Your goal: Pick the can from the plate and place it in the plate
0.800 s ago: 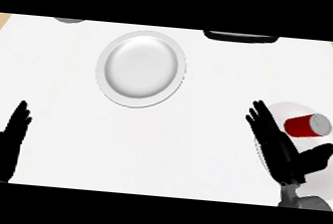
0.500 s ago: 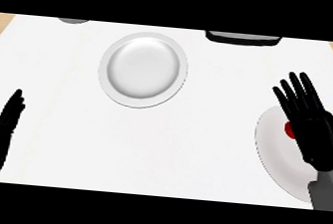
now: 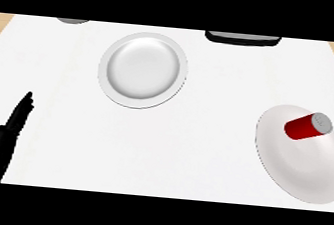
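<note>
A red can [image 3: 307,127] with a grey metal end stands upright on a white plate [image 3: 302,166] at the right of the white bench [image 3: 196,152]. The can rests on the upper part of that plate, its grey end pointing up. Nothing touches the can.

A second white plate [image 3: 142,69] sits well apart from the first, up and to the left, near the middle of the bench. It holds nothing.

The left hand [image 3: 4,138] shows at the lower left edge, seen edge-on. Its fingers are straight and point up and slightly right. It is released, holding nothing, and is well apart from both plates.

The right hand is out of sight.

At the far edge of the bench a dark object [image 3: 241,39] and a grey object [image 3: 74,21] are partly cut off.
</note>
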Motion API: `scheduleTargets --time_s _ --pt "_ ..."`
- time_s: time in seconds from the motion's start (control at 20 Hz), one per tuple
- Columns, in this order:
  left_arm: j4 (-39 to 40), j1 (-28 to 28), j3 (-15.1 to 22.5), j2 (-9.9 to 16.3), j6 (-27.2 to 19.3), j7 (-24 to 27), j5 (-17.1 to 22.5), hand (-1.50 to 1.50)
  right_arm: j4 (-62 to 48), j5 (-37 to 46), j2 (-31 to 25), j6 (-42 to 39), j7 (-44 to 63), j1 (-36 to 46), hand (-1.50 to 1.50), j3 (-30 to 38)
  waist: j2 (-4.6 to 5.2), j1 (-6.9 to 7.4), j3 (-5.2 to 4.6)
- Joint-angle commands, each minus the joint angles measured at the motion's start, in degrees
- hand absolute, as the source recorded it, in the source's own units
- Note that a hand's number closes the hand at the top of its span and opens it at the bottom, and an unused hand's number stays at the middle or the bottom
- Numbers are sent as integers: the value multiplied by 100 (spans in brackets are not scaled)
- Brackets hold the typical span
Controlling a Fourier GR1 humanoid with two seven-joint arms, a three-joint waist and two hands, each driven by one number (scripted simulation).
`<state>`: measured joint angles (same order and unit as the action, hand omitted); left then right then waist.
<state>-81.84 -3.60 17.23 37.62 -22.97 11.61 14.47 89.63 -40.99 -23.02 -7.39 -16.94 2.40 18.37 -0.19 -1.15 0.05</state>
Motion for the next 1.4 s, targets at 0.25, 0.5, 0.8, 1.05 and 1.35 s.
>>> scheduleTargets --time_s 0.25,0.5,0.8,1.05,1.35 --pt "-138 -73 -182 -59 280 -17 -200 0 135 141 -830 -1498 -63 -1038 -150 524 8 97 -4" --pt "35 104 -83 -234 187 16 -361 0 -3 1091 -1925 -1868 136 -1185 -150 595 26 77 -8" --pt "257 120 -352 -188 409 89 -302 0 73 1508 -2527 -1807 1162 -818 -150 293 30 148 -13" --pt "-15 153 -190 -434 241 -225 -598 0 -578 2175 -2712 -2029 1331 -198 -150 -135 34 192 -3" --pt "-200 151 -412 -321 463 -325 -613 0 -1256 2738 -2968 -2504 1592 634 -150 -619 41 256 -2"
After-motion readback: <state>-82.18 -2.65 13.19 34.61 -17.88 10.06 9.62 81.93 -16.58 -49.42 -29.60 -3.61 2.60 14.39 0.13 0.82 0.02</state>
